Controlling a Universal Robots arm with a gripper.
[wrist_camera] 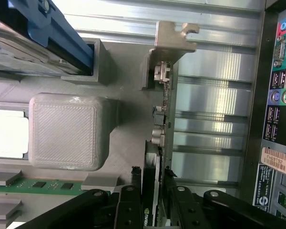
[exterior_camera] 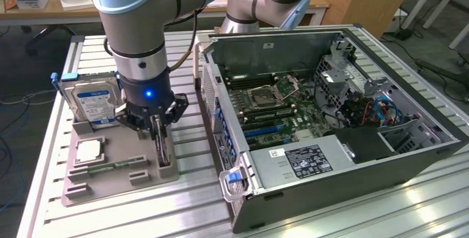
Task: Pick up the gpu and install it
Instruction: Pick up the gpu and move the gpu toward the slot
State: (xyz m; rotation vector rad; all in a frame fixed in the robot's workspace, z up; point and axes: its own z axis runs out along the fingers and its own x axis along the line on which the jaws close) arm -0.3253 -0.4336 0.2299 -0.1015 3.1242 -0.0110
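One gpu [wrist_camera: 161,114], NVIDIA logo, on edge under end effector [wrist_camera: 152,183]

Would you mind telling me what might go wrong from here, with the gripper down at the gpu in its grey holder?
1. The gripper sits on the gpu some way from its metal bracket; if that is off-centre, the card may tilt when raised.
2. The gpu stands on edge in a narrow slot of the holder; if it binds, the holder might lift too.
3. The hard drive stands close beside the arm and could be brushed.
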